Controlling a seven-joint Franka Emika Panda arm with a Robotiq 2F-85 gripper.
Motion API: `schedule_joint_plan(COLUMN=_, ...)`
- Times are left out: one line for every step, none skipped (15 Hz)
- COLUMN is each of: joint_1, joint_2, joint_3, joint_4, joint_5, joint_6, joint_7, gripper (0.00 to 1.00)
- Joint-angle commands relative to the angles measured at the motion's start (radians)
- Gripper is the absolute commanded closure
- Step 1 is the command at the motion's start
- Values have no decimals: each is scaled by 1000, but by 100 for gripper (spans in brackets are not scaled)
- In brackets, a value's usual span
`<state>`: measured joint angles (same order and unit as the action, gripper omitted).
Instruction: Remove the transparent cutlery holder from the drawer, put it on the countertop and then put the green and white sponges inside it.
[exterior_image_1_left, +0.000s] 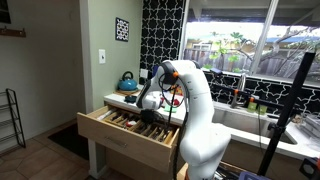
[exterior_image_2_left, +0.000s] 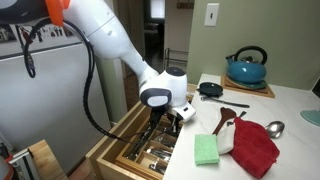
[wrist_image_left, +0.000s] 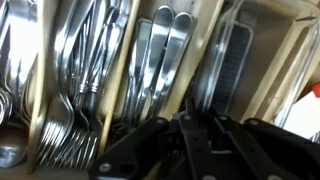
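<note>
Jaws blurred and dark at the bottom of the wrist view, drawn near together; cannot tell whether pinched on anything or merely narrowed. Gripper (wrist_image_left: 195, 140) down inside the open drawer (exterior_image_2_left: 110, 155), nose toward the cutlery rows. Transparent cutlery holder (wrist_image_left: 245, 60) in the drawer, right side of the wrist view, just beside the fingertips, ribbed floor, seemingly empty. Not yet out, so judged early in the task: extraction first. For a good grasp: take one thin clear wall between the pads, seat deep, close firmly but not hard (likely light and slippery plastic), then lift straight up before any sideways move. Watch the wooden divider (wrist_image_left: 125, 70) and the neighbouring spoons (wrist_image_left: 165, 40) and forks (wrist_image_left: 60, 130): packed tight, easy to snag or drag along. Mind the drawer front on the way out. Further off, on the countertop (exterior_image_2_left: 290, 110): green sponge (exterior_image_2_left: 206, 150) near the edge, white sponge (exterior_image_2_left: 226, 138) touching it, red cloth (exterior_image_2_left: 256, 148) just beside. Landing spot tight; pick bare counter clear of these. Beyond: loose spoon (exterior_image_2_left: 273, 128), black pan (exterior_image_2_left: 210, 90), teal kettle (exterior_image_2_left: 246, 68) at the back wall, well apart from the work.
</note>
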<state>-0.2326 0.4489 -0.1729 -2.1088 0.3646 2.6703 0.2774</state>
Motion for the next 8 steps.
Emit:
schedule_joint_plan(joint_1=-32, joint_2=-8, joint_3=25, joint_4=17, joint_5=52, joint_6=-32, joint_7=-2, gripper=97)
schedule_joint_plan(joint_1=-44, joint_2=-12, joint_3=34, joint_4=18, joint_5=77, joint_6=-39, joint_7=-4, gripper=98)
schedule_joint_plan(joint_1=-50, joint_2=-14, joint_3=39, joint_4=18, joint_5=94, joint_6=-42, joint_7=-5, gripper=98)
schedule_joint_plan(joint_1=-60, joint_2=-19, joint_3=46, joint_4=18, joint_5=116, joint_6=-48, joint_7=-12, gripper=98)
schedule_joint_plan(joint_1=-69, joint_2=-26, joint_3=55, joint_4=17, joint_5=137, joint_6=-59, joint_7=-17, gripper=98)
schedule_joint_plan(joint_1=-72, joint_2=-34, joint_3=57, joint_4=12, joint_5=148, joint_6=-64, joint_7=-22, gripper=98)
schedule_joint_plan(joint_1=-76, joint_2=-45, joint_3=61, joint_4=9, joint_5=163, joint_6=-78, joint_7=-26, gripper=99)
schedule_joint_plan(joint_1=-78, joint_2=-58, joint_3=66, joint_4=4, joint_5=175, joint_6=-92, joint_7=-30, gripper=98)
